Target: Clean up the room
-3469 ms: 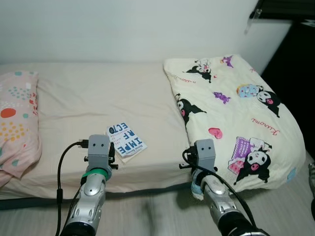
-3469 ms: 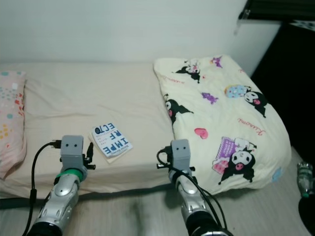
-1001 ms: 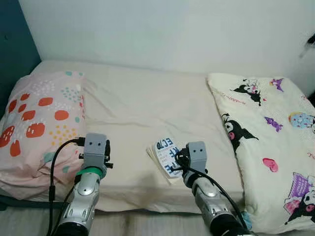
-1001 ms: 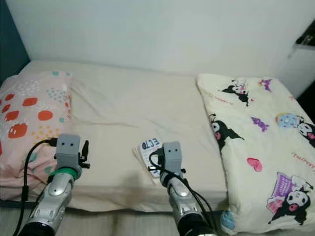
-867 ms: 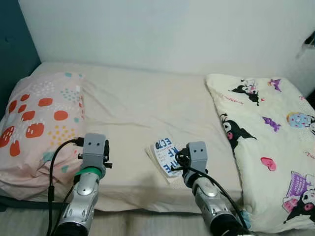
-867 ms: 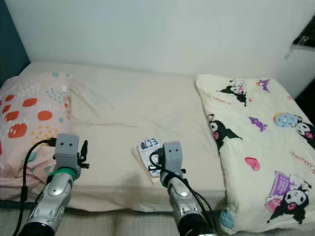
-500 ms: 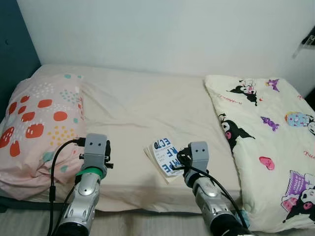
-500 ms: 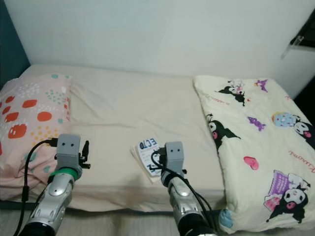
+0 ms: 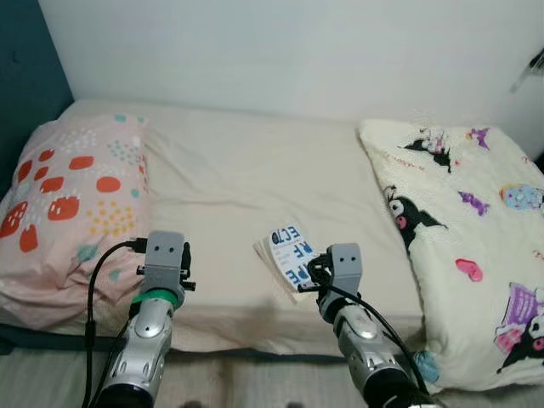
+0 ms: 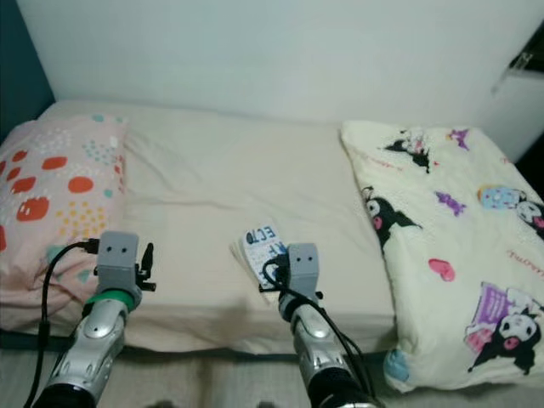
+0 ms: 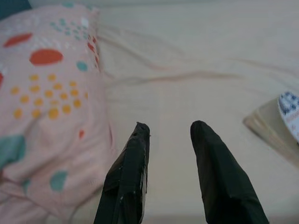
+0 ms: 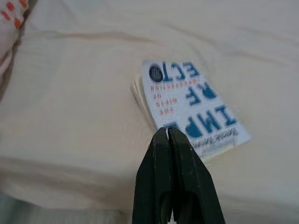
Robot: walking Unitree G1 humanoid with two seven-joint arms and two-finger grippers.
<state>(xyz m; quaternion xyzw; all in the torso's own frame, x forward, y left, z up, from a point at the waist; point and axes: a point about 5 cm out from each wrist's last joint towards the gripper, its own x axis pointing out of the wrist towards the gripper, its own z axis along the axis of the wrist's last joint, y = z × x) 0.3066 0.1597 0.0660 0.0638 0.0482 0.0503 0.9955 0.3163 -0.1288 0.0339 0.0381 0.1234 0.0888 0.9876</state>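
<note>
Since the earlier frame the camera and both grippers have swung left, bringing the spotted pillow [image 9: 72, 200] in at nine o'clock. Book [image 12: 189, 105] lies untouched mid-bed [image 9: 238, 187], at twelve o'clock from the pinched-shut right gripper [image 12: 167, 132]. Left gripper [image 11: 169, 129] hovers narrowly parted. Tidying looks barely begun.

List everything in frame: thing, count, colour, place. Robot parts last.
bed: 1, cream sheet, along the white wall
pillow: 1, pink with red, orange and teal spots, left end of bed
quilt: 1, cream with cartoon prints, right end of bed
book: 1, white with blue lettering, near front edge of bed
left tool: 1, black fingers, open, above sheet beside pillow
right tool: 1, black fingers, shut, over book's near edge
</note>
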